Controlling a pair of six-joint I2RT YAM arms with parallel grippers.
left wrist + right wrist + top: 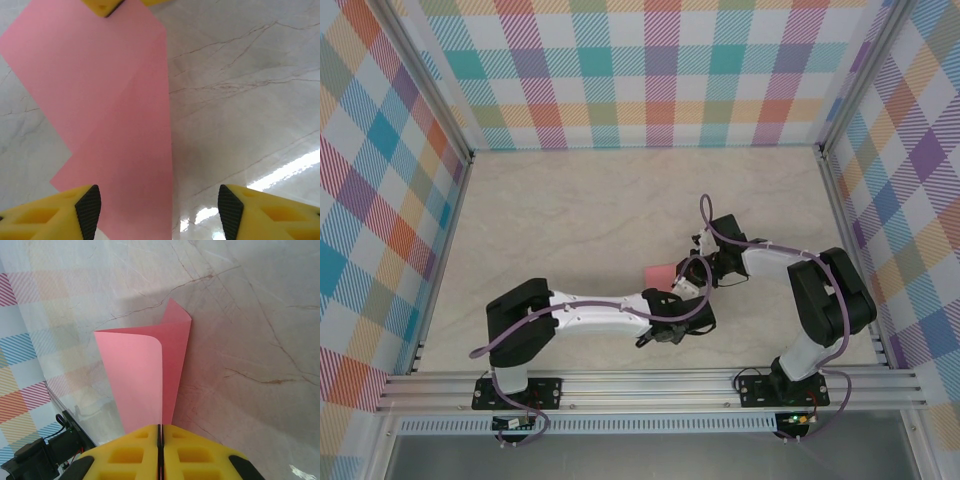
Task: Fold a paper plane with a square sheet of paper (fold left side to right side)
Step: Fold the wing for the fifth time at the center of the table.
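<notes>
At the left of the top view, the left arm (585, 312) is stretched low across the worktop (580, 200) toward the middle. The left tool (156, 212) is seen with its two yellow fingers (55, 215) standing well apart. Their black ribbed pads are turned toward each other and nothing is clamped between them.

In the left wrist view, the square sheet of paper (115, 100) is seen beyond that gap, running from beside the left finger up to the top edge. A diagonal line where one layer overlaps another is visible across it, and its straight right edge is set against the pale marbled surface. Whether the left finger touches the sheet cannot be told. In the top view, a small pink patch of the sheet is seen near the middle of the worktop, between the two wrists.

Just to the right, the right tool (160, 432) is pressed together on the sheet, with the paper pinched in the seam between its yellow fingers. In the right wrist view, one layer is curled over another and a pointed corner is shown behind them. At the right of the top view, the right arm (825, 295) reaches in toward the middle of the worktop.
</notes>
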